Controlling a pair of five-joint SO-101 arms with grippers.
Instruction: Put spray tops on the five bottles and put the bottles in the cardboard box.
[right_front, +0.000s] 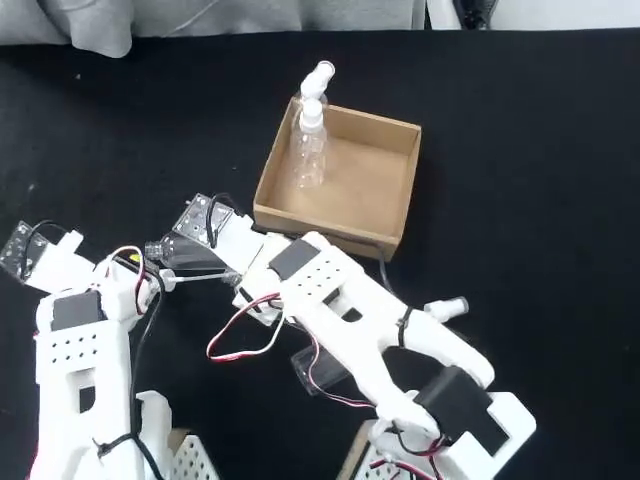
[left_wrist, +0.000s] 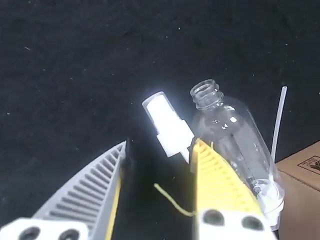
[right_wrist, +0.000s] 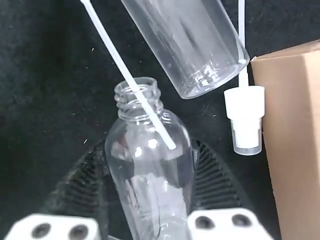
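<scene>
High view: cardboard box (right_front: 365, 190) on black table (right_front: 540, 150). A capped bottle (right_front: 309, 150) is inside, near one corner. A loose spray top (right_front: 446, 308) lies on the table beside an arm.

Left wrist view: left gripper (left_wrist: 160, 144), fingers partly open. A white spray head (left_wrist: 167, 127) touches the yellow finger's tip, with an open-necked bottle (left_wrist: 230, 135) just beside it.

Right wrist view: right gripper (right_wrist: 150, 150) clamped on the held bottle (right_wrist: 150, 180), which is uncapped. A dip tube (right_wrist: 130, 85) crosses its neck.

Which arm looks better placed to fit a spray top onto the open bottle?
Left, probably: the left gripper, open, has the white plastic spray top at its fingertips; the right gripper is shut on the clear plastic bottle, neck uncapped.
</scene>
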